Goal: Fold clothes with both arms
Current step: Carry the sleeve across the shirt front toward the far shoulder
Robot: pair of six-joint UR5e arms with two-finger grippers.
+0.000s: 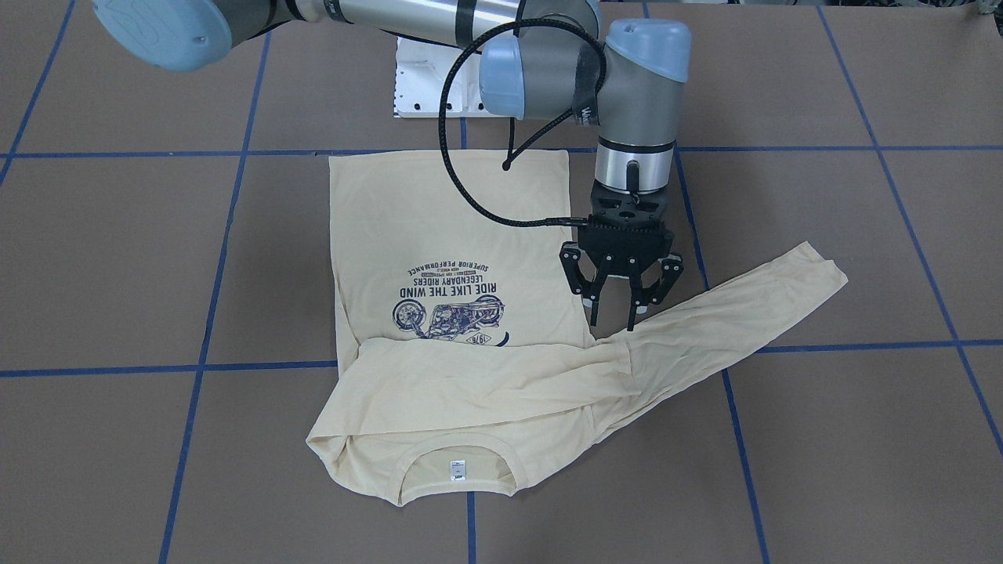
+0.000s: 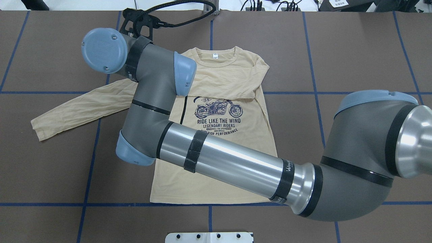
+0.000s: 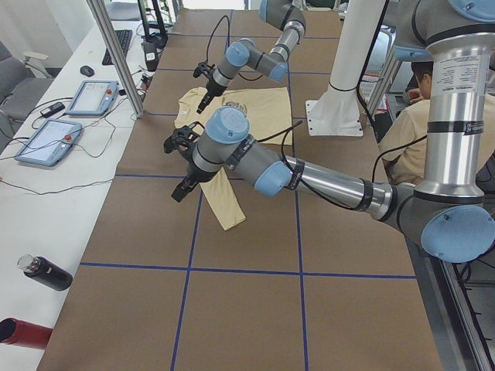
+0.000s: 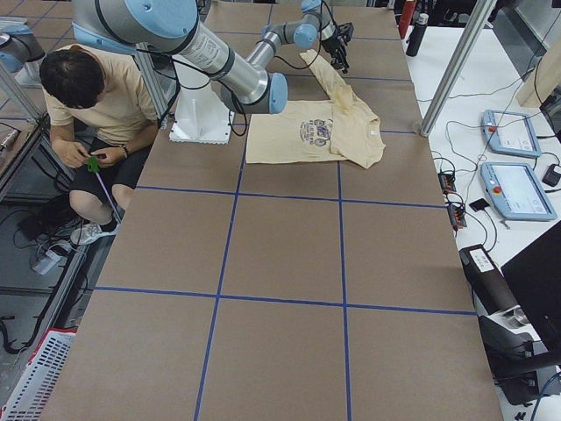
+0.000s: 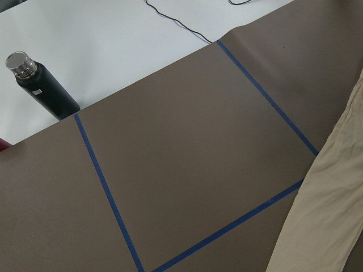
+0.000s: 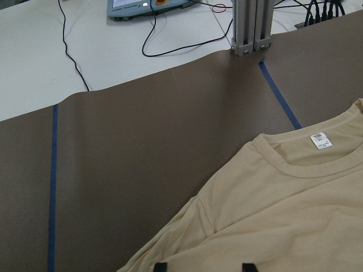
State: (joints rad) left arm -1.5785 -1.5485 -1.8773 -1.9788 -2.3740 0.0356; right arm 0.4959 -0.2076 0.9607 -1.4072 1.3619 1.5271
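Exterior front-facing, ctr: lightly creased cream T-shirt [image 1: 392, 211] lies flat, ribbed round collar [image 1: 462, 443], one sleeve [image 1: 470, 376] folded across. Right gripper [image 1: 613, 323] is partly open, holding nothing; left gripper [image 3: 179, 185] - can't tell.

Seen from overhead, the cream T-shirt [image 2: 256, 141] is lying flat, print [image 2: 219, 114] up, collar [image 2: 216, 64] at 12 o'clock. Its folded sleeve [image 2: 233, 84] is crossing the chest; its outstretched sleeve [image 2: 84, 108] is running toward 8 o'clock. The right arm [image 2: 229, 165] is reaching in from 3 o'clock, right gripper [image 1: 613, 323] hanging with fingers partly spread beside that sleeve's armpit. The left arm [image 3: 332, 185] is out of view, left gripper unreadable.
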